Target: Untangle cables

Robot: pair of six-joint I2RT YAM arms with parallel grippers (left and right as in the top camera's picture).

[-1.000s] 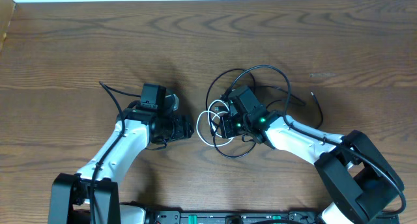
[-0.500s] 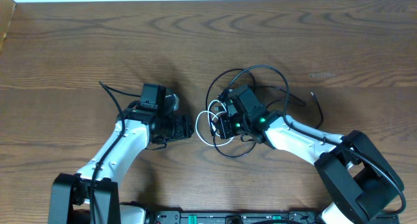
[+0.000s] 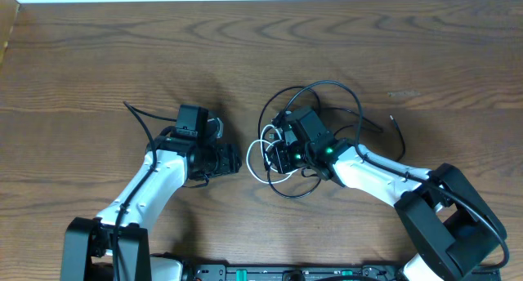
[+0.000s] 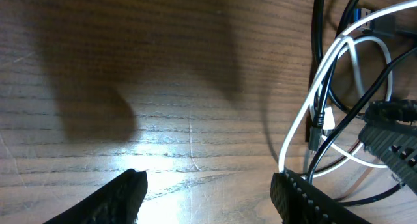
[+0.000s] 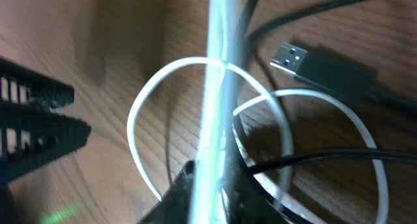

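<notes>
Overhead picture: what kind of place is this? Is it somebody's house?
Probably a robot lab or test bench, not a house. There is a plain wooden table with a left robot arm and a right robot arm reaching over it, and a tangle of cables to practise on.

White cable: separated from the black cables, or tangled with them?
Tangled. Both wrist views show the white cable looping across and between the black cables in one heap.

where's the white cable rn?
The white cable lies looped mid-table in the overhead view, between the left claw and right claw, tangled with the black cables.
</notes>
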